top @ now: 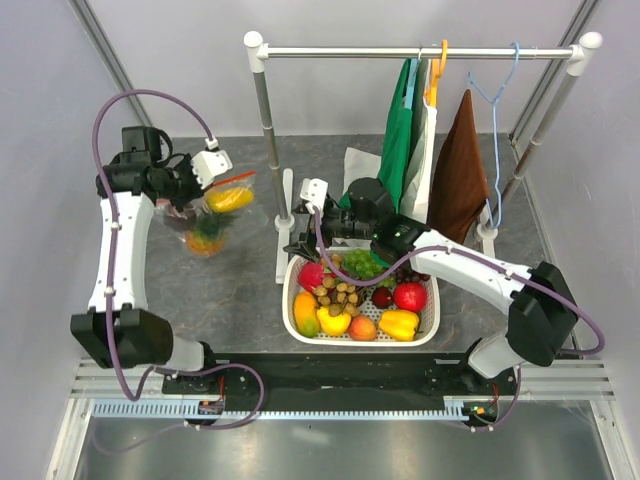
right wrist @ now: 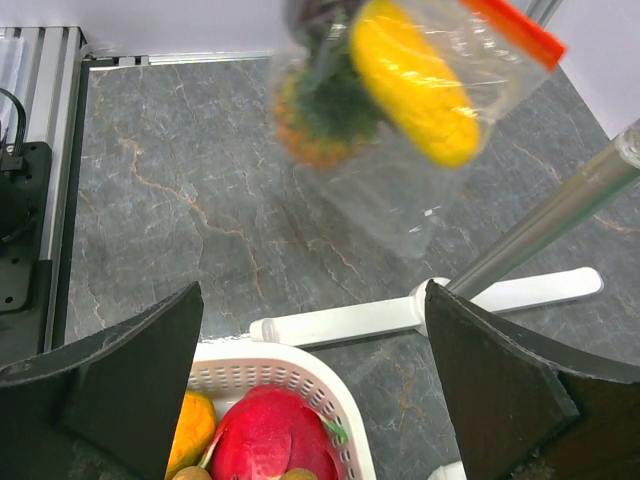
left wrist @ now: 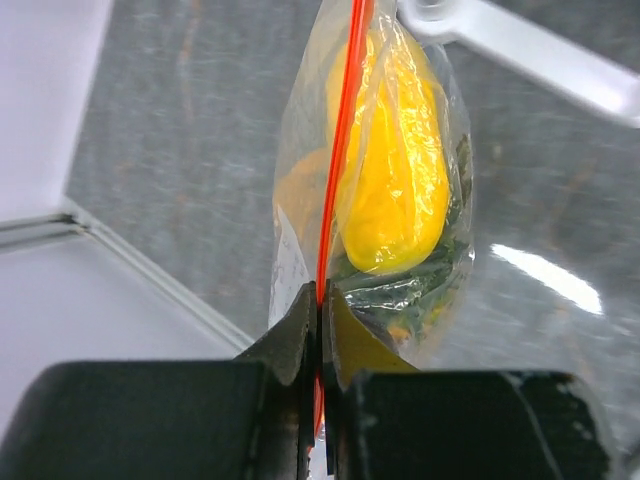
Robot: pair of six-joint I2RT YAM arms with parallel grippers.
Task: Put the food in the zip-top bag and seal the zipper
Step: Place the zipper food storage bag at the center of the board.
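As the overhead view shows it, the left gripper [top: 203, 183] is up at the far left of the table [top: 250, 300], holding the zip-top bag [top: 212, 222], which seems to hang clear of the surface. The yellow fruit [top: 230, 198] and the pineapple [top: 205, 241] are both inside it. The zipper [top: 238, 180] runs out from that gripper toward the right, so its long axis points roughly at the other arm. The right gripper [top: 303, 240] hovers over the far left corner of the white basket [top: 292, 305], beside a post of the clothes rack [top: 270, 130] and apart from the bag.

From the left wrist, the fingers [left wrist: 290, 335] are pressed together partway along the orange-red strip. The strip goes straight away from them as one thin line. I cannot tell whether it is closed along its whole length, and I see no slider.

From the right wrist, the jaws are spread wide with nothing between them. The bag hangs ahead of their gap, blurred, with the free end of its strip off to the upper right. To my eye the right arm is the only free one. The seal turns on it reaching that free end and running along the strip toward the left gripper.
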